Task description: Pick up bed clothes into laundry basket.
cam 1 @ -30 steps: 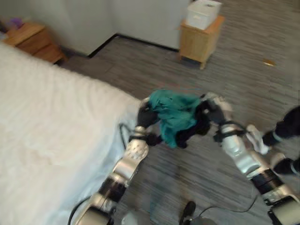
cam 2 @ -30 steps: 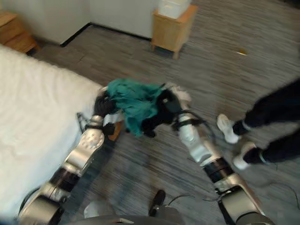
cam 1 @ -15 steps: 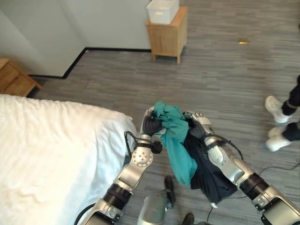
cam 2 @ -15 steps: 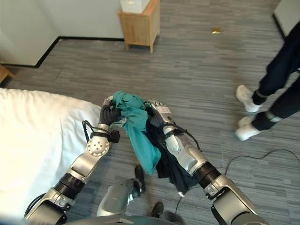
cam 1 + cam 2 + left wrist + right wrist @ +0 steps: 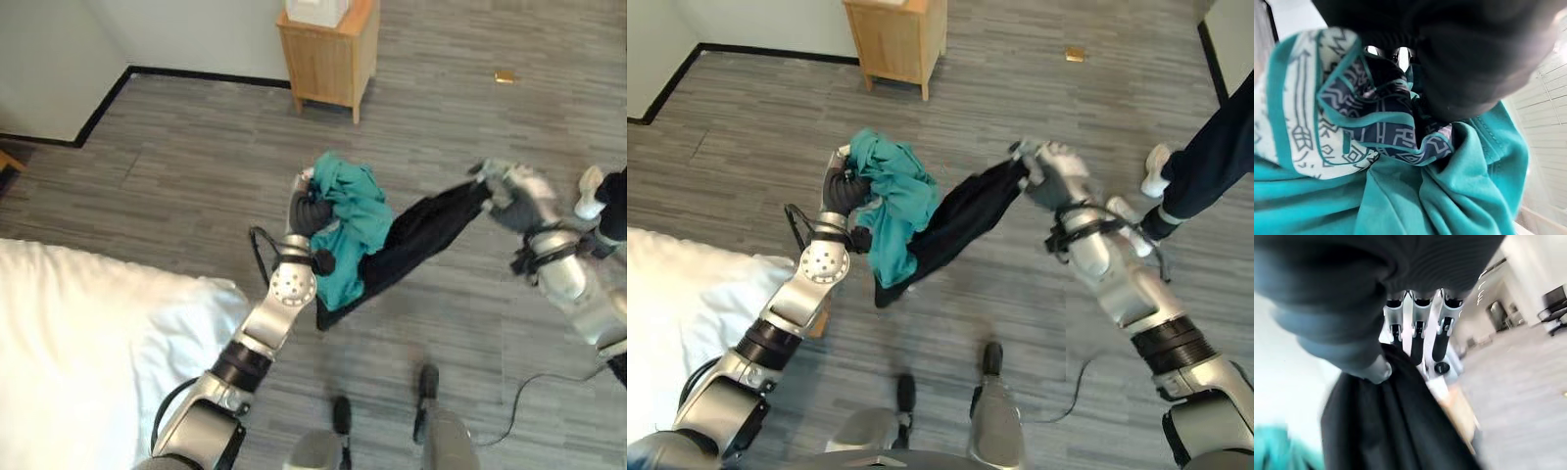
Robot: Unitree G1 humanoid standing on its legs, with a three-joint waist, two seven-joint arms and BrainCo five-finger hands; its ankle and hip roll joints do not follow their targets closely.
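My left hand [image 5: 310, 211] is held up over the floor, shut on a bunched teal garment [image 5: 351, 223] with a patterned white and navy lining [image 5: 1327, 122]. A black garment [image 5: 416, 240] stretches from that teal bundle out to my right hand [image 5: 514, 194], which is shut on its far end. In the right wrist view the curled fingers [image 5: 1418, 335] press into the black cloth [image 5: 1396, 431]. Both garments hang clear of the floor, the black one stretched nearly straight.
The white bed [image 5: 69, 352] lies at the lower left. A wooden nightstand [image 5: 328, 54] with a white box on it stands by the far wall. A person's legs and white shoes [image 5: 1161, 171] are at the right edge, near my right arm.
My right hand has swung out to the right, pulling the black garment taut away from the teal one. The camera has turned, so the bed shows lower and further left.
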